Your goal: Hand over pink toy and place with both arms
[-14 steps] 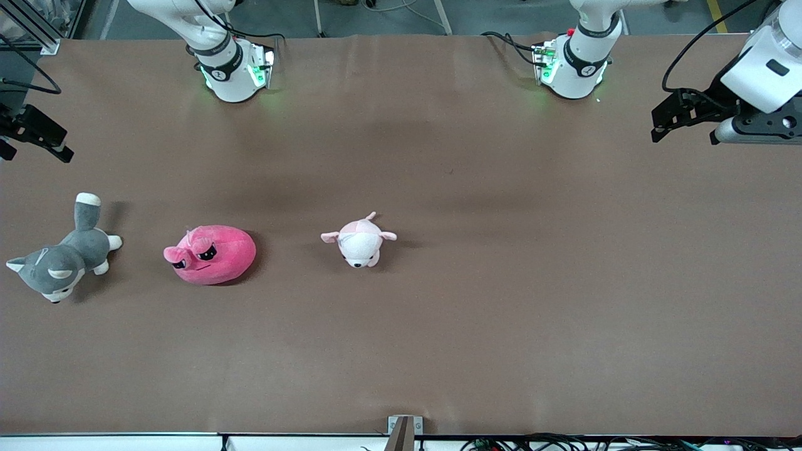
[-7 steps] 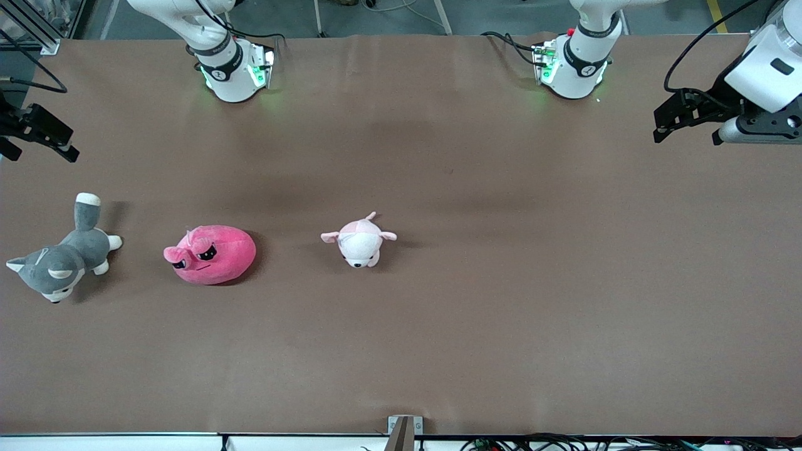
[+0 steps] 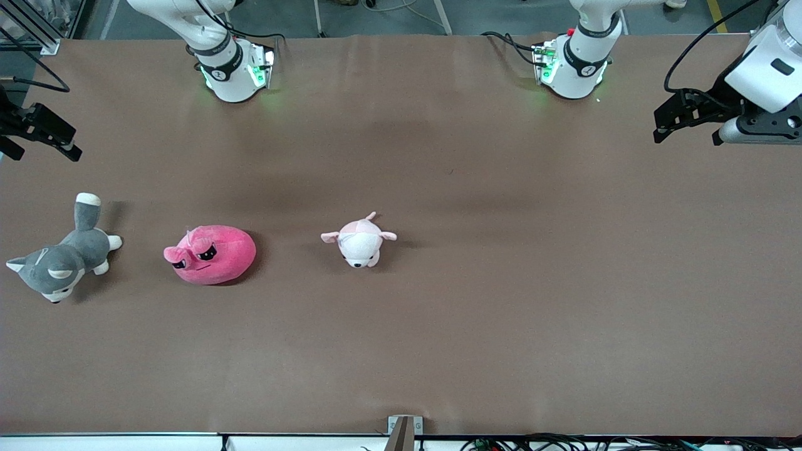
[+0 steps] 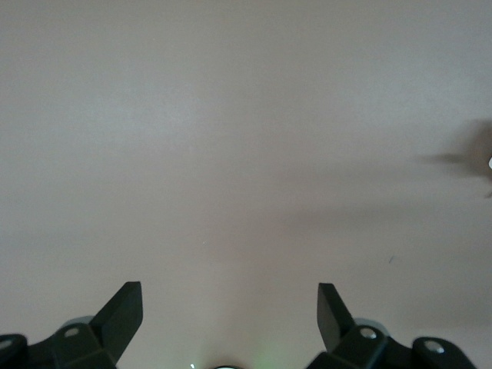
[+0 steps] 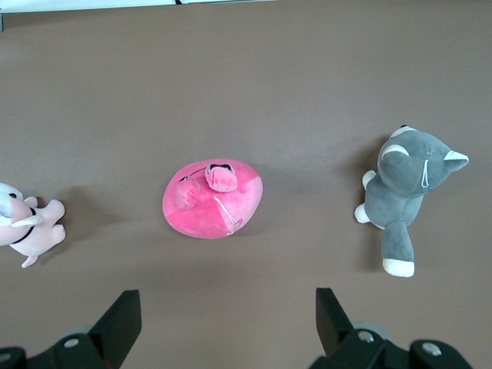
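The pink toy (image 3: 210,255) lies on the brown table between the husky plush and the pale pink plush, its frowning face toward the front camera. It also shows in the right wrist view (image 5: 213,198). My right gripper (image 3: 66,141) is open and empty, held high over the right arm's end of the table, apart from the toy; its fingers stand wide in the right wrist view (image 5: 228,304). My left gripper (image 3: 661,125) is open and empty, held high over the left arm's end of the table. The left wrist view (image 4: 229,296) shows only bare table between its fingers.
A grey-and-white husky plush (image 3: 62,257) lies nearest the right arm's end of the table. A small pale pink-and-white plush (image 3: 358,241) lies toward the middle. Both arm bases (image 3: 233,69) stand along the table edge farthest from the front camera.
My right gripper has shifted slightly inward over the table. My left gripper has barely moved. The plush toys have not moved.
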### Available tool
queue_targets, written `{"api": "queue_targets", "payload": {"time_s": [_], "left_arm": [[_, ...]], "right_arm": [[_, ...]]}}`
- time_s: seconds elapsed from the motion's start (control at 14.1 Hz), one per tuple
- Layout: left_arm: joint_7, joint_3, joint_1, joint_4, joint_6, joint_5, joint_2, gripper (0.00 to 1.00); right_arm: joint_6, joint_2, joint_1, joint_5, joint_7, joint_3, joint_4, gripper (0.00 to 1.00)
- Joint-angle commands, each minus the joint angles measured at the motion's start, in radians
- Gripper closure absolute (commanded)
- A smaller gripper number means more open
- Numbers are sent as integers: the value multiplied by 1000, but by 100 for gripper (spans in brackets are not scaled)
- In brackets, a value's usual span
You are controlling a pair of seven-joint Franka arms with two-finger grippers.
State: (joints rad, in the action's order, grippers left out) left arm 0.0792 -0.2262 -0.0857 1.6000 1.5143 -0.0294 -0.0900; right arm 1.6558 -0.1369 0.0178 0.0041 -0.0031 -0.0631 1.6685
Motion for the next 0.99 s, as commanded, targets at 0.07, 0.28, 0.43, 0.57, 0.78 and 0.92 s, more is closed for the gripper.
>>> {"api": "queue_targets", "payload": {"time_s": [0.07, 0.28, 0.43, 0.57, 0.78, 0.92], "left_arm": [[-1, -8, -3, -22, -14, 29, 7, 0], [2, -8, -6, -22, -14, 28, 7, 0], [4, -8, -8, -22, -14, 28, 7, 0], [-3, -7, -9, -23, -14, 26, 7, 0], [2, -7, -8, -23, -14, 26, 7, 0], [-1, -7, -9, -26, -14, 26, 7, 0]], "right_arm": [[-1, -18, 8, -19, 6, -6, 8, 0], [2, -18, 7, -19, 6, -7, -1, 0], [1, -13, 8, -19, 6, -6, -13, 0], [-7, -13, 8, -19, 11, -6, -15, 0], [-7, -13, 8, -19, 8, -6, -16, 0], [-7, -13, 8, -19, 8, -6, -16, 0]]}}
